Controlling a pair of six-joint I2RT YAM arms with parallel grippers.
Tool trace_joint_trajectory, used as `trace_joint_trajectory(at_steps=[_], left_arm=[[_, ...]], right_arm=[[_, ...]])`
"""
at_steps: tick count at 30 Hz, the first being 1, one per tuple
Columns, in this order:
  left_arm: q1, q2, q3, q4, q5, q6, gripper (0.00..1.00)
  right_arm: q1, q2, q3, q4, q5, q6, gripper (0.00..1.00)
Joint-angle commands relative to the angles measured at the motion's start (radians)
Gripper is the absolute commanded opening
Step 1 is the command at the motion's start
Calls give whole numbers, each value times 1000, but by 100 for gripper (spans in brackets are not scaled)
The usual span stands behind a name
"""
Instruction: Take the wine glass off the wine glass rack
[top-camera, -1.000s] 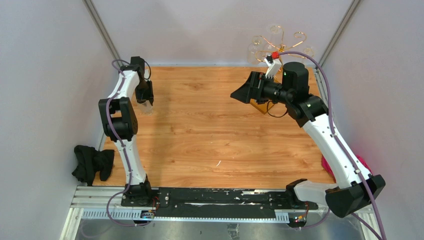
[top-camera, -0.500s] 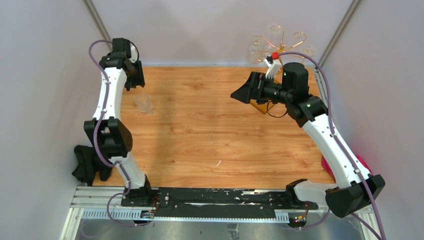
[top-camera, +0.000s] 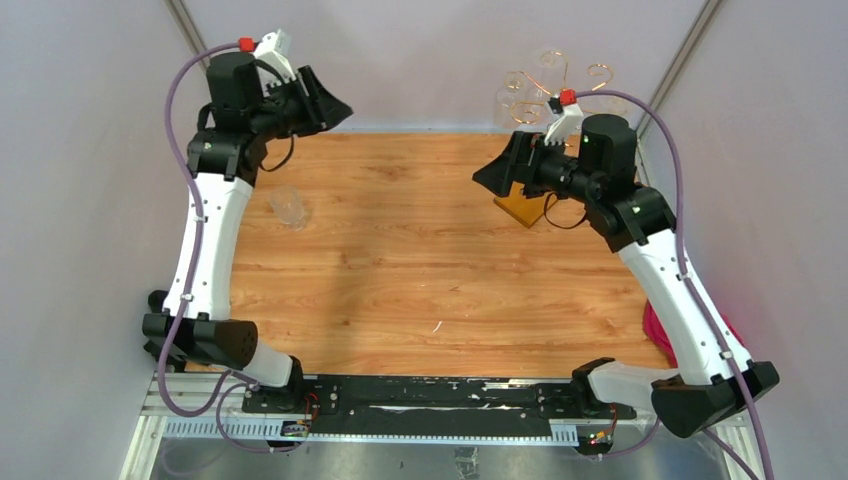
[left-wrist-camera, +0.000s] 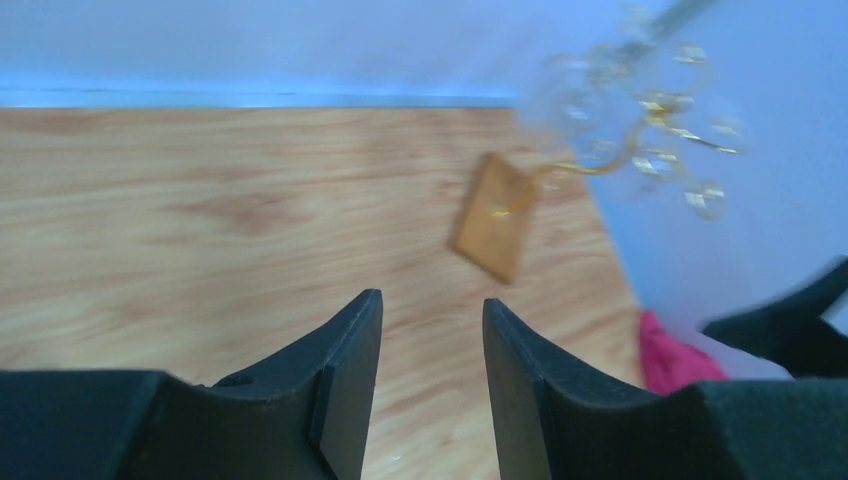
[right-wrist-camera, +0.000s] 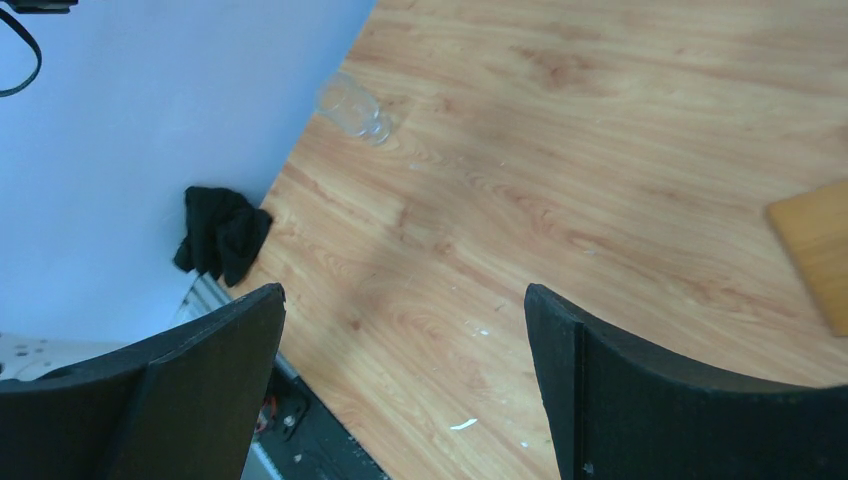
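Top external view first: the left gripper (top-camera: 335, 108) is way up over the far-left corner now, snout turned right. A second ago it was low on the table (top-camera: 420, 260), right at the wine glass (top-camera: 287, 205). Half a second back it had already lifted off. The glass sits alone on the wood near the left wall, well apart from both arms and off the wine glass rack (top-camera: 550, 85). Whether it stands or lies I cannot tell; it's too faint.

Left wrist camera: the fingers (left-wrist-camera: 350, 370) are parted with bare wood showing in the gap and nothing gripped, so the glass has been let go. The rack shows as a blur ahead in the far-right corner, its amber base (left-wrist-camera: 495, 230) on the table.

Over to the right gripper (top-camera: 485, 180): spread wide as before, nothing between its fingers. It has nudged slightly up and back toward the rack since a second ago, pointing left across the table.

The black cloth (top-camera: 180, 325) is unmoved at the left edge, and so is the pink cloth (top-camera: 652, 322) at the right.
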Motion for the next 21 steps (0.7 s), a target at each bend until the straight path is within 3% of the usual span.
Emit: trace_joint_trajectory(at_steps=[1, 4, 10, 17, 21], left_arm=[[-64, -8, -164, 507, 263, -341, 47], [-113, 41, -225, 756, 318, -531, 47], [-223, 248, -46, 836, 282, -629, 48], [-287, 522, 278, 829, 252, -758, 49], [-318, 621, 412, 693, 192, -705, 49]], right_arm=[[-14, -55, 109, -121, 155, -111, 95], [-18, -91, 131, -154, 250, -147, 95], [-22, -145, 144, -198, 373, -184, 95], [-24, -180, 149, -226, 457, -224, 95], [-29, -196, 142, -231, 506, -241, 96]])
